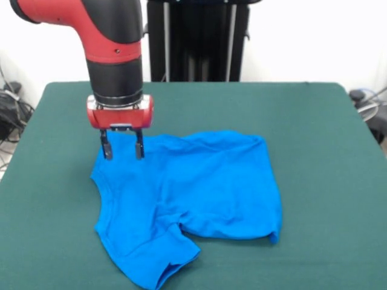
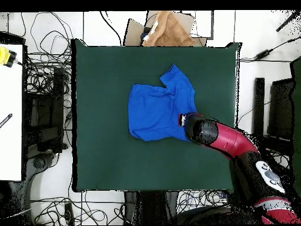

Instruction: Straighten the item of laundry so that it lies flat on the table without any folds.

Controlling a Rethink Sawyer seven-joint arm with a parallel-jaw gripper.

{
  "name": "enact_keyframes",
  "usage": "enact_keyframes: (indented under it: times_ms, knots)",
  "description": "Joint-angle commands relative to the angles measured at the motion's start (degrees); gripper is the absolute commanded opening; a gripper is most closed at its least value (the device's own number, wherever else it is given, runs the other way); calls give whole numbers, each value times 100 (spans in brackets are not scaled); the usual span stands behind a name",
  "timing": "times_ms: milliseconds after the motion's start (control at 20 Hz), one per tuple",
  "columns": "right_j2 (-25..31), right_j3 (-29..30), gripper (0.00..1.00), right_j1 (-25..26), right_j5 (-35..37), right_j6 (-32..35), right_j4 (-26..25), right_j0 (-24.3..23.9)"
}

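Lying rumpled on the green counter (image 1: 326, 121), plain blue side up: a T-shirt (image 1: 193, 193), nearest sleeve spread out toward the front edge, creases running across the middle. Hovering just over the shirt's far left corner: the gripper (image 1: 123, 148), fingers (image 1: 107, 147) spread open, clasping nothing, tips touching or nearly touching the cloth.

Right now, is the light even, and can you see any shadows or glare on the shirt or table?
Front view: soft, even light; the shirt shows only faint shading in its wrinkles, the table has no glare, and the open end effector casts no hard shadow. Overhead view: light is flat too, the shirt looks nearly uniform blue, and the white floor around the table is brightest.
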Motion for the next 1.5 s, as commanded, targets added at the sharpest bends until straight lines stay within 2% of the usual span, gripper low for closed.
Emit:
enact_keyframes:
  times_ms: [50, 250, 400, 900, 1300, 1500]
  knots:
    - [752, -355, 100, 853, 221, -366, -569, -285]
    - [931, -620, 100, 984, 473, -630, -728, -532]
    - [989, -776, 100, 1063, 568, -619, -813, -547]
    - [1008, -1070, 100, 1358, 129, -265, -1146, -378]
    - [1082, -1408, 100, 1534, 98, -376, -1511, -424]
    - [1089, -1370, 100, 1558, -57, -230, -1642, -406]
